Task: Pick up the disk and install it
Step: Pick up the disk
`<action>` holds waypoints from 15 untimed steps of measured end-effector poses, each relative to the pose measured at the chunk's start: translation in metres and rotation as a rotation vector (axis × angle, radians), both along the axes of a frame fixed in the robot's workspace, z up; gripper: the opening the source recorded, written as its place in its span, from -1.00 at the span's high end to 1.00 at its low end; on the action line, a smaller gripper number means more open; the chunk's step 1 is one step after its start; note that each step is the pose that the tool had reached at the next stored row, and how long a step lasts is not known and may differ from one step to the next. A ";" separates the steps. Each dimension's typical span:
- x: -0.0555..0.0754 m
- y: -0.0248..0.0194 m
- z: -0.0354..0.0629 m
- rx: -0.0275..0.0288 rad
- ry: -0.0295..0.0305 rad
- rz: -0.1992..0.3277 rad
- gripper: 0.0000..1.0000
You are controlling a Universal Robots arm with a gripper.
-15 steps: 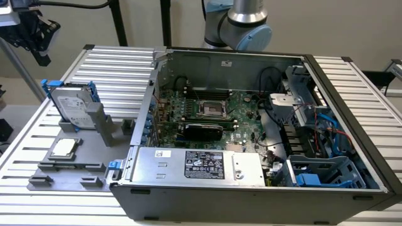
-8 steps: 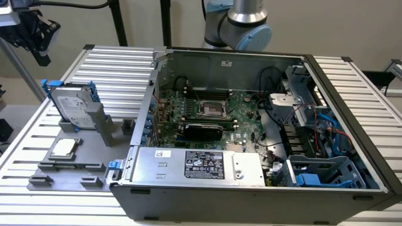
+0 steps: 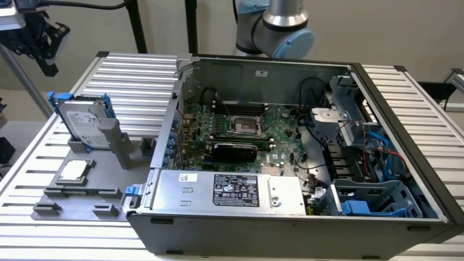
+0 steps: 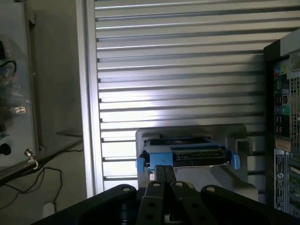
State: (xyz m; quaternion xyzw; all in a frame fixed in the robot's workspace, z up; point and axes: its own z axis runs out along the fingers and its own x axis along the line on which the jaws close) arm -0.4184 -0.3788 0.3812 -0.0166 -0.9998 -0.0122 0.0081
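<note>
The disk [image 3: 82, 122] stands on edge in a grey holder [image 3: 116, 142] on the slatted table, at the exterior view's left of the open computer case [image 3: 290, 228]. It is silver-grey with a white label and blue rails along its edges. My gripper [image 3: 48, 67] hangs high above and beyond the disk, near the exterior view's upper left corner, apart from it. In the wrist view the two black fingers [image 4: 158, 180] are pressed together with nothing between them, and the disk [image 4: 187, 154] shows edge-on in its holder just past the gripper [image 4: 164, 172].
A small square silver chip [image 3: 75, 170] lies on the grey fixture plate in front of the disk. Inside the case are the motherboard [image 3: 239, 128], a power supply [image 3: 232, 190] and a blue drive cage [image 3: 373, 198]. The arm's base [image 3: 279, 27] rises behind the case.
</note>
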 end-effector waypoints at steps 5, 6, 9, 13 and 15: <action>0.000 0.0000 -0.0002 0.0000 0.0000 0.090 0.79; 0.000 0.0000 -0.0002 0.0000 0.0000 0.108 0.79; 0.000 0.0000 -0.0003 0.0000 -0.0001 0.164 0.79; 0.000 0.0000 -0.0004 0.0000 0.0000 0.236 0.79; 0.000 0.0000 -0.0005 0.0000 -0.0002 0.272 0.79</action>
